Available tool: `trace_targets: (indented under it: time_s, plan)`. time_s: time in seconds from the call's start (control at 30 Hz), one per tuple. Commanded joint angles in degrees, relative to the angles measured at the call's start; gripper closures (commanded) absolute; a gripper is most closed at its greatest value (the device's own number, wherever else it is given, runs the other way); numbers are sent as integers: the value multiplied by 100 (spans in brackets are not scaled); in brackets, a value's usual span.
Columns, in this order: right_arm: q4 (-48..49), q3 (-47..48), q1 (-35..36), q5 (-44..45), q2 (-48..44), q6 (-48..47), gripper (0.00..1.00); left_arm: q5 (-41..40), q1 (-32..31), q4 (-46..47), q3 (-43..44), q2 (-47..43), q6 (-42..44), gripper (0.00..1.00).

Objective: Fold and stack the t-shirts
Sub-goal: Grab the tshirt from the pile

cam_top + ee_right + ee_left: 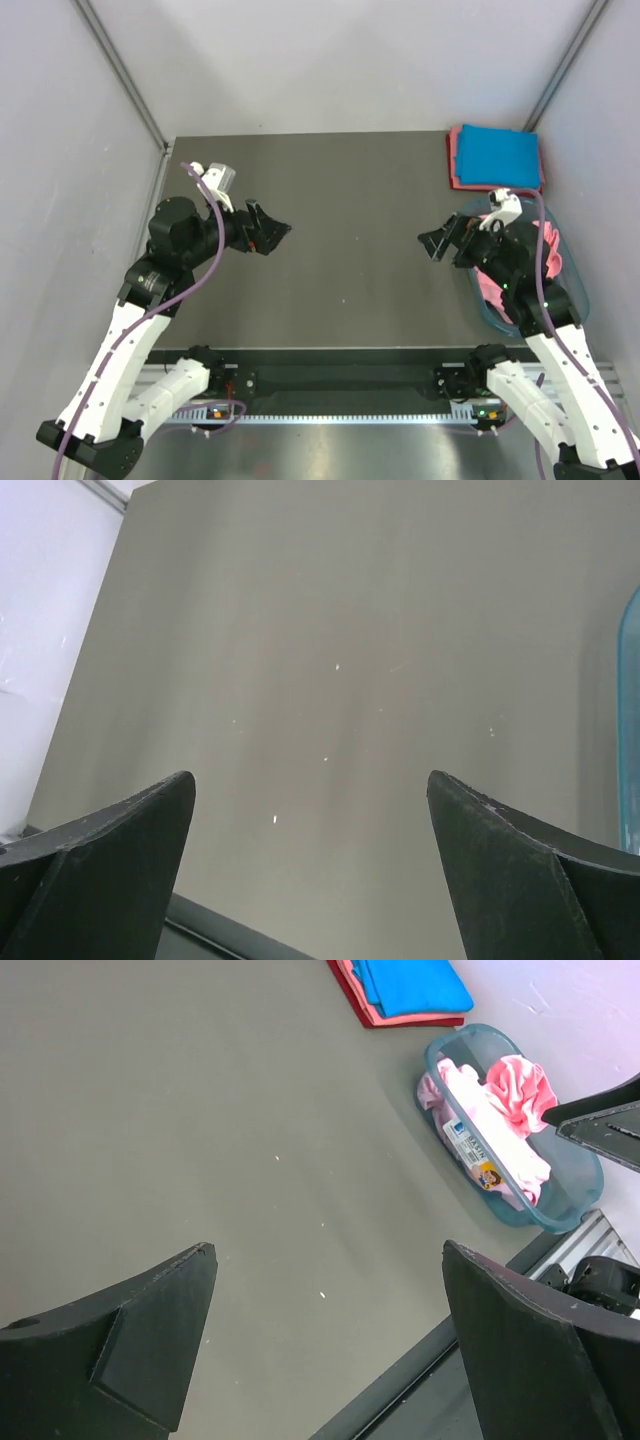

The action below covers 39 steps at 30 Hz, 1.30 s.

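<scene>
Left fingers (268,230) spread wide, nothing between them, hanging above the grey tabletop (340,200) left of centre. Right fingers (440,240) likewise wide apart and empty, above the tabletop right of centre, tips turned toward the left pair across the middle, well apart from it. In the far right corner, folded t-shirts in one flat stack: bright blue t-shirt (498,155) on top, salmon-pink t-shirt (366,992) just under it, dark red t-shirt (350,990) at the bottom, the lower two showing only as thin edges along two sides. Near that stack, at the right edge of the tabletop, a translucent teal tub (565,1210) with crumpled pink cloth (515,1085) inside and a white label (470,1150) on its wall. Right arm (530,290) partly over the tub in the top view
</scene>
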Motion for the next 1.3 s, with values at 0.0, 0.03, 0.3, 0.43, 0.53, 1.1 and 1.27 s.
trace_targets:
  time_s: [0.0,0.03,0.3,0.43,0.53,1.1,1.27]
  plan:
    - [17,311,-28,309,-125,22,0,55,12,87,58,-37,155,1]
    - [-70,346,-37,389,-90,48,0,12,12,96,41,-46,172,1]
    - [-335,767,-37,1966,261,58,0,-489,12,192,-450,-108,296,1]
    - [-1107,1724,-115,4200,1549,-92,0,-762,12,254,-697,-125,304,1]
    - [-1713,2393,-528,4871,2394,-136,0,-806,12,377,-917,-204,287,1]
    - [561,575,-3807,918,4198,128,20,-1044,12,553,-1295,-345,348,1]
    - [922,382,-3833,926,4498,128,29,-1184,12,562,-1313,-442,348,1]
